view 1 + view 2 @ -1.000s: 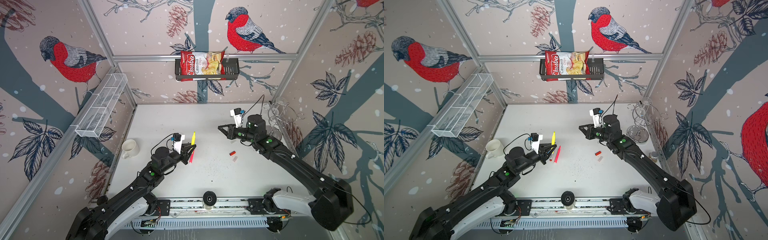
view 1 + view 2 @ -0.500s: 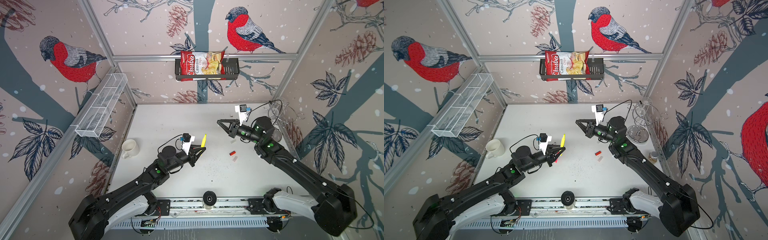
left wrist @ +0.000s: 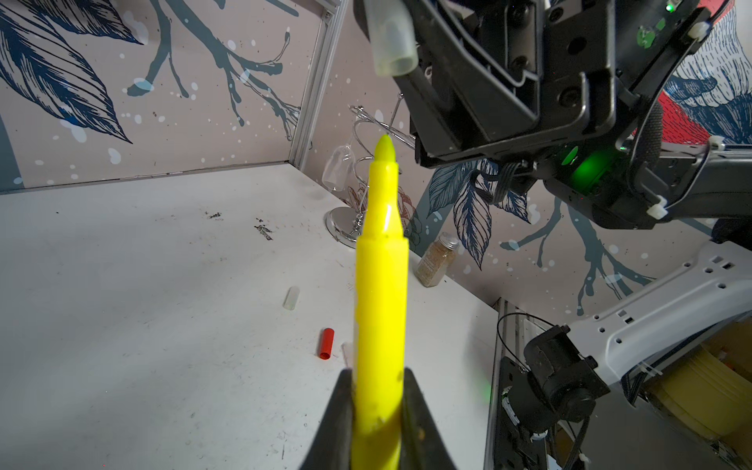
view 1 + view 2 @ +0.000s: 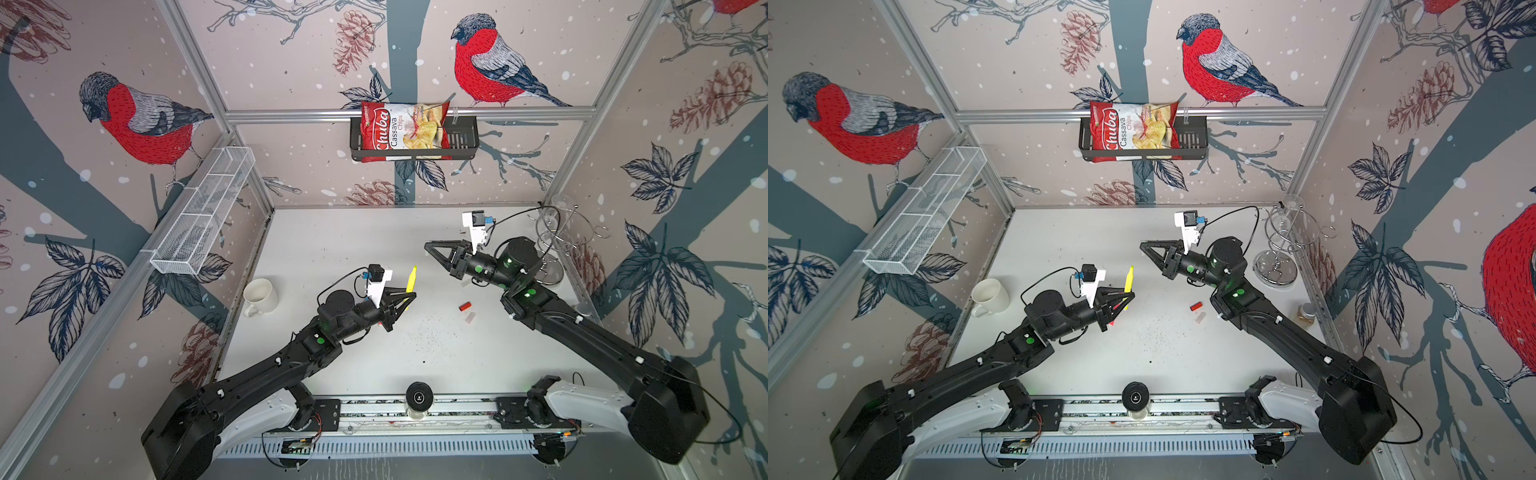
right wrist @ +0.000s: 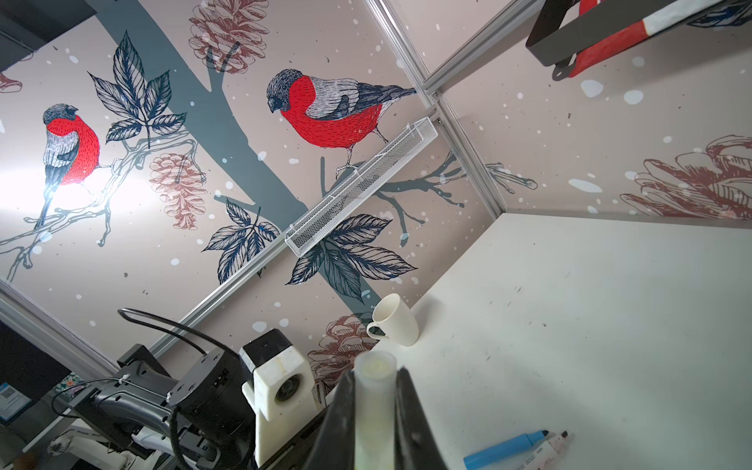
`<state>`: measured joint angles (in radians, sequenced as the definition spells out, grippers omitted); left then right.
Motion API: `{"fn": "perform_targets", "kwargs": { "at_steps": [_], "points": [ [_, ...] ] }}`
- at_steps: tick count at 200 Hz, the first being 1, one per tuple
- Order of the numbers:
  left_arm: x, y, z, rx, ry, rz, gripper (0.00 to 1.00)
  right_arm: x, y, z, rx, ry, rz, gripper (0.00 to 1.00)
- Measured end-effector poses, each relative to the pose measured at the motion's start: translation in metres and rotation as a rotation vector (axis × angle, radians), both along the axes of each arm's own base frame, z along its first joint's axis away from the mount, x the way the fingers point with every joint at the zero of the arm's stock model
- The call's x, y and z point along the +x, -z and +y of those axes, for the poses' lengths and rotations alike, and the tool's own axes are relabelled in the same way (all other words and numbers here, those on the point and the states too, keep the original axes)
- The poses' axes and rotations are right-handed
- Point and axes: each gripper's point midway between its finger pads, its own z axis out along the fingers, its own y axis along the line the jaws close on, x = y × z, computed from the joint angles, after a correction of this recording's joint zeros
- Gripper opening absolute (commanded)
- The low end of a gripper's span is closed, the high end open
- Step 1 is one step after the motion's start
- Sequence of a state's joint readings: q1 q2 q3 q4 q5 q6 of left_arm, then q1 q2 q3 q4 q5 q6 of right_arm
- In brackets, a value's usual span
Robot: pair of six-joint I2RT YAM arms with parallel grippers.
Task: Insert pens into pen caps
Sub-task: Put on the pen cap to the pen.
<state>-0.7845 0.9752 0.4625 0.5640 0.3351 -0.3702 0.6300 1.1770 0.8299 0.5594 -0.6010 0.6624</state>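
The left gripper (image 4: 409, 296) is clamped on the slim yellow marker pen (image 4: 411, 277), dead centre in both top views, with the pen's lower end swallowed between the fingers. The right gripper (image 4: 429, 246), just up and right of it, pinches a short translucent whitish cap (image 5: 374, 386), too small to make out from above. Since a second ago the two have closed in, though tip and cap mouth are apart. The pen's long axis runs nearly up the frame, felt tip uppermost. A small red cap (image 4: 464, 306) and a clear cap (image 4: 469, 318) lie on the white table (image 4: 332, 249), right of centre.
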Motion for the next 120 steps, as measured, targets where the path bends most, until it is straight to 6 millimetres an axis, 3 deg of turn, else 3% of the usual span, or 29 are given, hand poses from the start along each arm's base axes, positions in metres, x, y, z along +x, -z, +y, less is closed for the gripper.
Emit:
{"fn": "perform_targets", "kwargs": {
  "at_steps": [120],
  "points": [
    [-0.001,-0.009,-0.001,-0.035,0.002,-0.005,0.00,-0.011,0.002,0.013,0.042,-0.049,0.004,0.00]
  ]
}}
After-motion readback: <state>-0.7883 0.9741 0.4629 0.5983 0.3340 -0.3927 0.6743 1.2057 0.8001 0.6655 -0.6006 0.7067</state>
